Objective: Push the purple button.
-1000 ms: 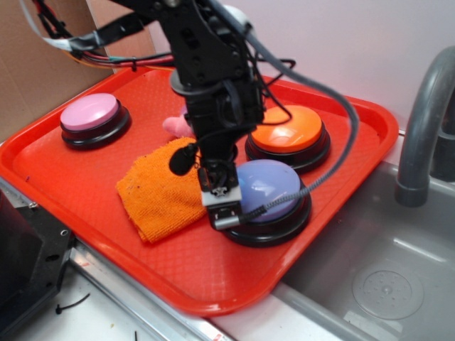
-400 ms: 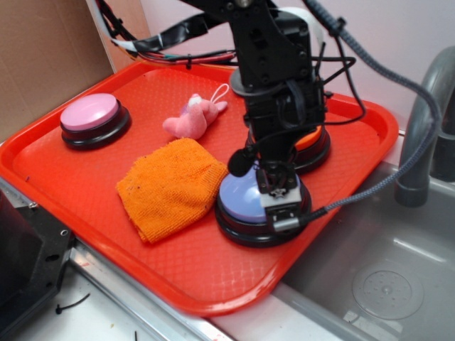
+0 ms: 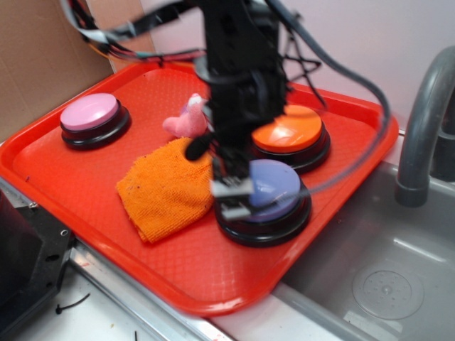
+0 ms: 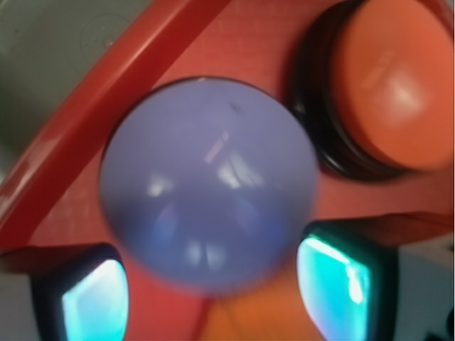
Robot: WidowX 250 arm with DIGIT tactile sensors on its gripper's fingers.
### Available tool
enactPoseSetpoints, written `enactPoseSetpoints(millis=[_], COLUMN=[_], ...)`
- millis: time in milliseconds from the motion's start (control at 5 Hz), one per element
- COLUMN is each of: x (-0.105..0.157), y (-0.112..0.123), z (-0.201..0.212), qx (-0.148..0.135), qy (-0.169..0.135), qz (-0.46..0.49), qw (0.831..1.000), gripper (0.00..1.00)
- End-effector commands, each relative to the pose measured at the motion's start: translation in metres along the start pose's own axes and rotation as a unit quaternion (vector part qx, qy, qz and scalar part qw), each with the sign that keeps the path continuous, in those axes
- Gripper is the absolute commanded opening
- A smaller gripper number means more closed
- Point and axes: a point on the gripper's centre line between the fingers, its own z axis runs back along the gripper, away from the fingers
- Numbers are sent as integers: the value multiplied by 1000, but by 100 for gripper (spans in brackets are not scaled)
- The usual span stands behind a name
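Observation:
The purple button [image 3: 276, 186], a glossy lavender-blue dome on a black base, sits near the front right of the red tray [image 3: 213, 280]. My gripper [image 3: 231, 199] hangs low over the button's left edge, blurred by motion. In the wrist view the dome [image 4: 206, 177] fills the middle. My gripper [image 4: 217, 291] sits just below it, its teal fingertips [image 4: 96, 302] spread wide apart with nothing between them. I cannot tell whether it touches the button.
An orange button [image 3: 291, 131] stands right behind the purple one. An orange cloth [image 3: 167, 188] lies to its left, with a pink plush toy [image 3: 183, 122] beyond. A pink button [image 3: 89, 111] is far left. A sink [image 3: 384, 284] and grey faucet [image 3: 419, 128] are at right.
The gripper swung right from the cloth's edge over the purple button, then back left to the button's left edge. The button and the other things stay in place.

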Motion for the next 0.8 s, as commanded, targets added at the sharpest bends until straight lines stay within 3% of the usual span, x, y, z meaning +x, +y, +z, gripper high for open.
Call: enactPoseSetpoints(millis=[0,200,400,600], x=[-15,-23,-30,-38], y=[-1,2,4,7], z=[38,49,58,68], qx=[11,12,35,26], qy=[-29,-26,-23,-32], qz=[20,34,75,88], qw=[999,999,996,995], gripper=[100,100,100,100])
